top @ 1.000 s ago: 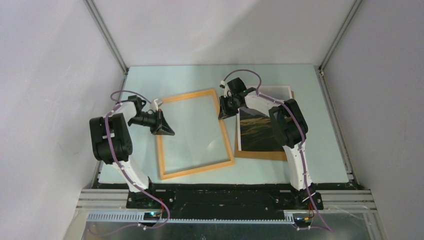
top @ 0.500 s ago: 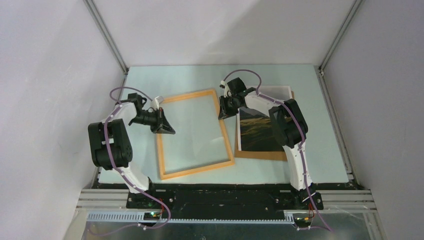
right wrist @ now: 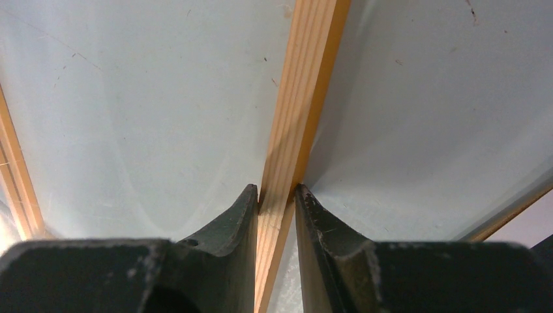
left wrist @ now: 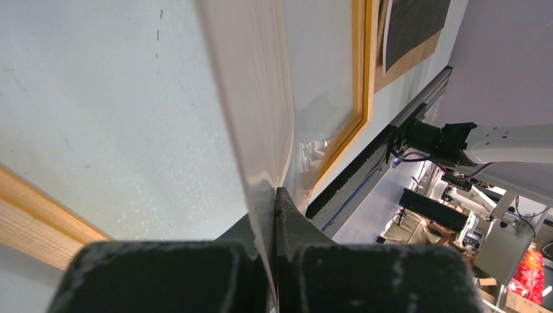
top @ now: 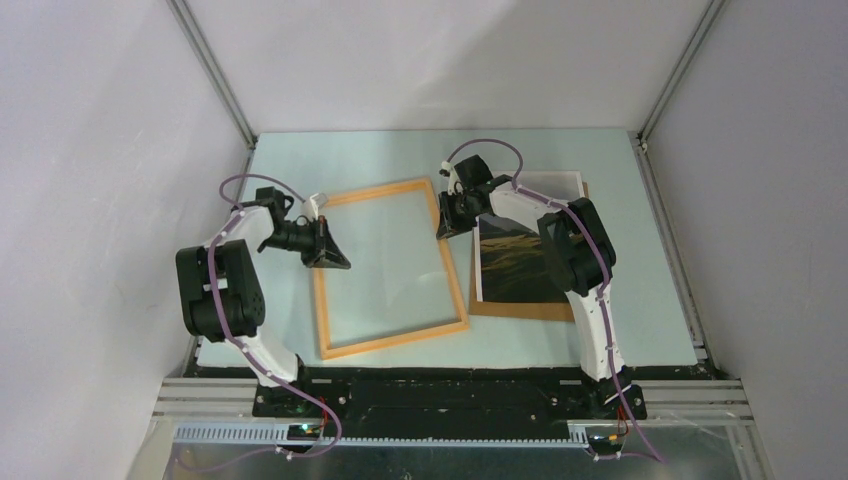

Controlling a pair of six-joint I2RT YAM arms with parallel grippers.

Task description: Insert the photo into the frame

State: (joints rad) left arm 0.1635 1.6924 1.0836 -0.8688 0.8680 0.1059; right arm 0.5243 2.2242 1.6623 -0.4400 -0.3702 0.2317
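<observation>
**Frame** [top: 396, 339]: orange-tan wood, laid flat and slightly skewed at the middle of the pale green table [top: 350, 160]. Its right bar is straddled near the far corner by the right gripper [right wrist: 277, 193], whose fingers are set narrow and pressed against both sides of the wood. At the left bar, the left gripper [left wrist: 275, 195] is seen fully closed. A thin clear pane [left wrist: 254, 98] is pinched between its fingers and is viewed nearly edge-on from the wrist.

**Photo** [top: 515, 262]: dark landscape, face up, laid on a brown backing board [top: 520, 309] just right of the frame. Its far part is covered in the top view by the right arm [top: 572, 250]. Whether board and frame touch cannot be told.

**Surroundings:** purple cables [top: 480, 143] are looped along both arms, and white enclosure walls [top: 450, 60] are set around the table.
</observation>
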